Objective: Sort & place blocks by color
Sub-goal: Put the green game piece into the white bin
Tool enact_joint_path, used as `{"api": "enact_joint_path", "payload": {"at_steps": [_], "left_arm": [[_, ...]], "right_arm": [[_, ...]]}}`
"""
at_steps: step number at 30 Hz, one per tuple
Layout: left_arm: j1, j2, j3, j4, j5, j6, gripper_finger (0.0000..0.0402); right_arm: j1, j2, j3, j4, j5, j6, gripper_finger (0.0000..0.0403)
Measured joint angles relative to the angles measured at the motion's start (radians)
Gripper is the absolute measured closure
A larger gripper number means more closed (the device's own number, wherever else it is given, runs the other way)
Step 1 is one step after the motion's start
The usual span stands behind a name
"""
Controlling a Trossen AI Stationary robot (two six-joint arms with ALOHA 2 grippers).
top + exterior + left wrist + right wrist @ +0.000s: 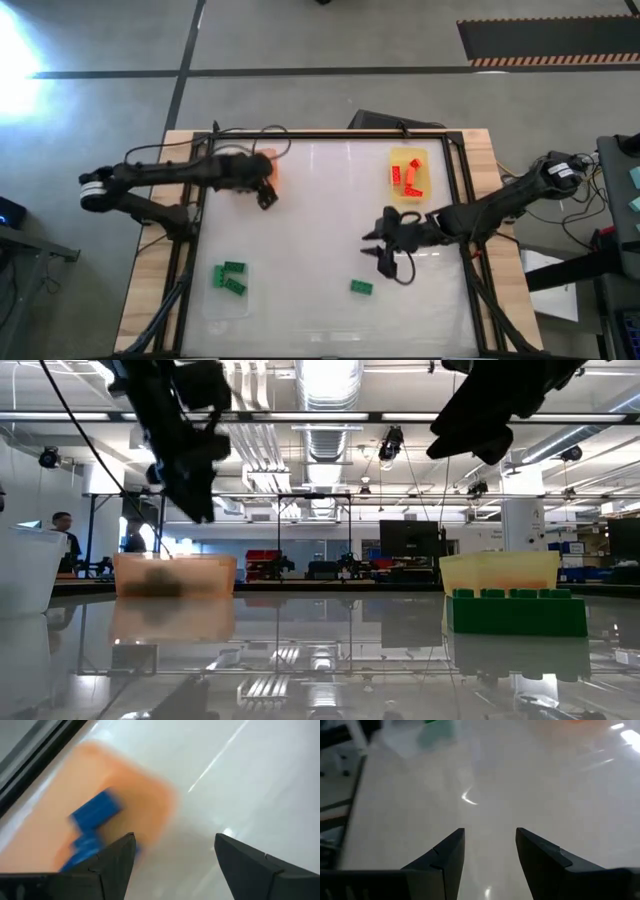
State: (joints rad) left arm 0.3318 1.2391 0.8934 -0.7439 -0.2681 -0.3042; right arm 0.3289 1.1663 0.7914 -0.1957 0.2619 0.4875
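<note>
My left gripper (pixel 266 197) hangs open and empty just beside the translucent orange tray (pixel 268 164). In the left wrist view its fingers frame bare table next to the orange tray (pixel 140 795), where blue blocks (pixel 94 813) lie. My right gripper (pixel 379 250) is open and empty above the table's middle right; a lone green block (pixel 361 288) lies on the table just nearer than it. Three green blocks (pixel 229 278) rest in the clear tray (pixel 222 300). Red-orange blocks (pixel 407 179) lie in the yellow tray (pixel 408 156).
The dark frame rails (pixel 196 230) run along the table's edges. In the low view the green block (pixel 515 611) stands in front of the yellow tray (pixel 500 571), with the orange tray (pixel 175 575) at left. Bare white table lies between the trays.
</note>
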Motion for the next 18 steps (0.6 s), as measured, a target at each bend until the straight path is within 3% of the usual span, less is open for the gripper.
{"api": "enact_joint_path", "payload": {"at_steps": [4, 10, 18], "left_arm": [[-0.189, -0.049, 0.000, 0.113, -0.019, -0.051, 0.0146], [-0.483, -0.053, -0.002, 0.318, -0.133, -0.096, 0.0146], [-0.722, 0.004, -0.017, 0.597, -0.283, -0.105, 0.0146]], "right_arm": [[0.069, 0.045, 0.008, 0.028, 0.004, 0.036, 0.0236], [0.152, 0.172, 0.073, 0.018, 0.027, -0.021, 0.0236], [0.227, 0.364, 0.236, -0.265, 0.027, -0.043, 0.0236]]}}
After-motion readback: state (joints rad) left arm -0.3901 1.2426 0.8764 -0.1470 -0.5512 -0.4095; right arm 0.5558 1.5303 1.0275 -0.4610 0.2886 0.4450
